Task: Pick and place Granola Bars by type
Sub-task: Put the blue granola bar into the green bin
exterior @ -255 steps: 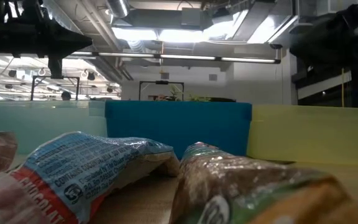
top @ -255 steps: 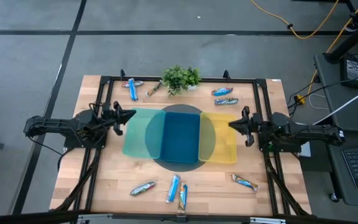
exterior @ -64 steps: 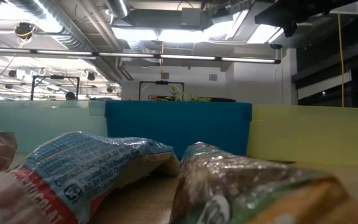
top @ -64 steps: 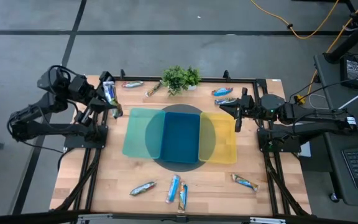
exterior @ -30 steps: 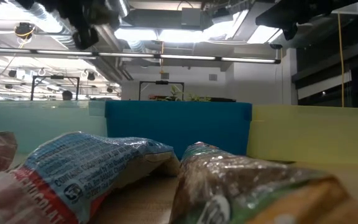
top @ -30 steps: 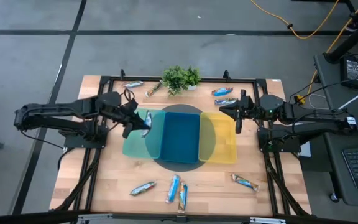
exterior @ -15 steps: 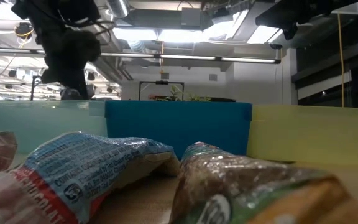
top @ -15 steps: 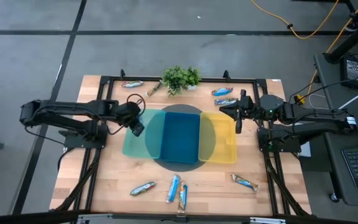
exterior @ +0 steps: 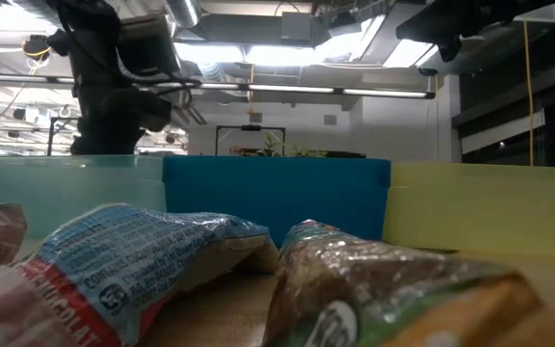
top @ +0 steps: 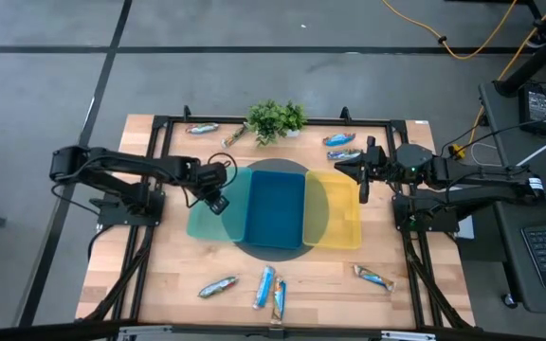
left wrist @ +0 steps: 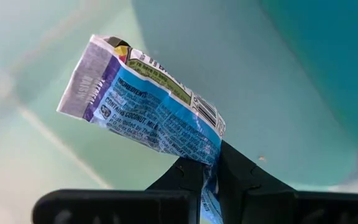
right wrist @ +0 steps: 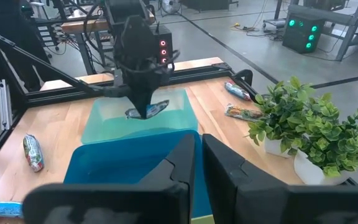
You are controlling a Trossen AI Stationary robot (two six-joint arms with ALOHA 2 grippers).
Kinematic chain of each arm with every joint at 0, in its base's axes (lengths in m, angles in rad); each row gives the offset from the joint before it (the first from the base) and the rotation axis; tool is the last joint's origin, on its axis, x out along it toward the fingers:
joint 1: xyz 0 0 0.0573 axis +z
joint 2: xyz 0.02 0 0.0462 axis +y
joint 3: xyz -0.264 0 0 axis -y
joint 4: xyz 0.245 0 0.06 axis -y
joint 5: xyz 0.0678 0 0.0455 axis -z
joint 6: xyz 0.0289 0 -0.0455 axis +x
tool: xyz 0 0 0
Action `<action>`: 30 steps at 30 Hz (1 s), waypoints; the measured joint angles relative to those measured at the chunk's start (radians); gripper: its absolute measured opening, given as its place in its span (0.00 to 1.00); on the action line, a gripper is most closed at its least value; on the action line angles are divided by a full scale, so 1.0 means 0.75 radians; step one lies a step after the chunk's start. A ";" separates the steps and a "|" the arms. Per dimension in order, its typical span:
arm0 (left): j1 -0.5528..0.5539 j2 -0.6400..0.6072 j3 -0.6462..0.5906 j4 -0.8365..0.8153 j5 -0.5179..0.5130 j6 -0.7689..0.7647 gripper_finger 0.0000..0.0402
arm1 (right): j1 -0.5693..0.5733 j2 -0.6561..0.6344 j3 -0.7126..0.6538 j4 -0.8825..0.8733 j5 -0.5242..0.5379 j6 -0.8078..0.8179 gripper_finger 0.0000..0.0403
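Wide wooden counter (top: 159, 284) fills the overhead shot, and in its middle three bins sit side by side on a dark round mat: a pale green bin (top: 204, 220) on the left, a blue bin (top: 275, 213) in the centre, a yellow bin (top: 341, 223) on the right. The left arm reaches in from the left edge, and its left tool (top: 216, 201) hangs over the green bin, clamped tight on a blue granola bar (left wrist: 148, 109) that sticks out past the fingers above the bin's floor. The right arm lies along the right side, its right tool (top: 360, 173) at the far corner of the yellow bin with fingers pressed nearly together and nothing between them. Up at the far edge stands a small potted plant (top: 275, 118). Loose bars now: one far bar (top: 202, 129) left of the plant, a brownish bar (top: 232, 138) just beside it, two blue bars (top: 340, 146) to its right. Along the near edge lie a silvery bar (top: 217, 285), a pair (top: 270, 290) close together, and one more (top: 373, 278) off to the right.
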 joint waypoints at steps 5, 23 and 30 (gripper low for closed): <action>0.001 0.083 0.000 0.068 0.014 0.012 0.04 | 0.000 0.000 0.000 0.000 0.001 0.000 0.09; 0.000 0.179 0.001 0.100 0.049 0.016 0.11 | 0.000 0.000 0.000 -0.001 0.001 0.001 0.09; 0.000 0.179 0.001 0.100 0.047 0.016 0.17 | 0.000 0.000 0.000 -0.001 0.001 0.001 0.09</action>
